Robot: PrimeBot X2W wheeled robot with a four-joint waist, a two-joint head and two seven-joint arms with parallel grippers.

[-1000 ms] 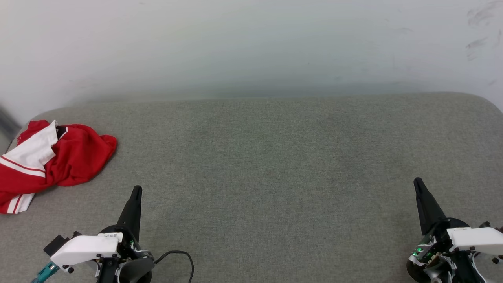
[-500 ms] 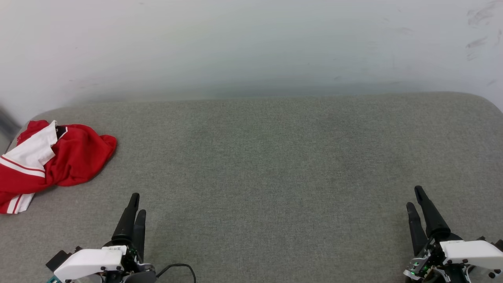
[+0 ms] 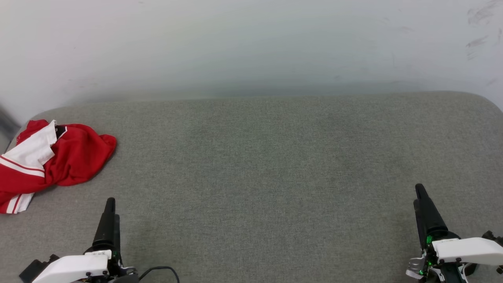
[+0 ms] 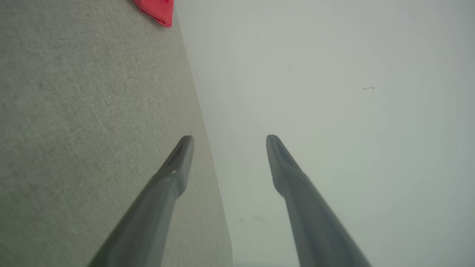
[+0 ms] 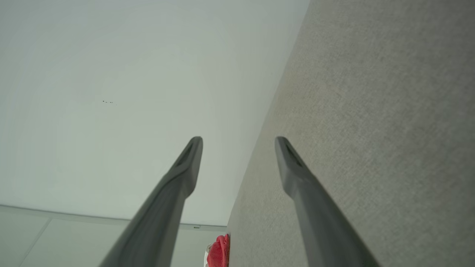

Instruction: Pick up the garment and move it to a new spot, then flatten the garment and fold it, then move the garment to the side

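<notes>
The garment [image 3: 59, 161] lies crumpled at the far left edge of the grey cushioned surface [image 3: 267, 165], red with a white striped sleeve on top. A red corner of the garment [image 4: 157, 9] shows at the top of the left wrist view, and a bit of it [image 5: 219, 254] at the bottom of the right wrist view. My left gripper [image 3: 110, 202] hovers at the lower left, to the right of and nearer than the garment, apart from it. My right gripper [image 3: 419, 190] is at the lower right. Both wrist views show the fingers spread with nothing between them: left gripper [image 4: 229, 140], right gripper [image 5: 239, 141].
A pale wall [image 3: 251, 47] rises behind the surface's back edge. The surface's left corner curves off just beyond the garment. A black cable [image 3: 157, 270] loops by my left wrist at the bottom edge.
My left gripper has drawn back toward the near edge and shifted left, rolling so its fingers line up. The right gripper pulled back slightly and rolled too. The garment has not moved.
</notes>
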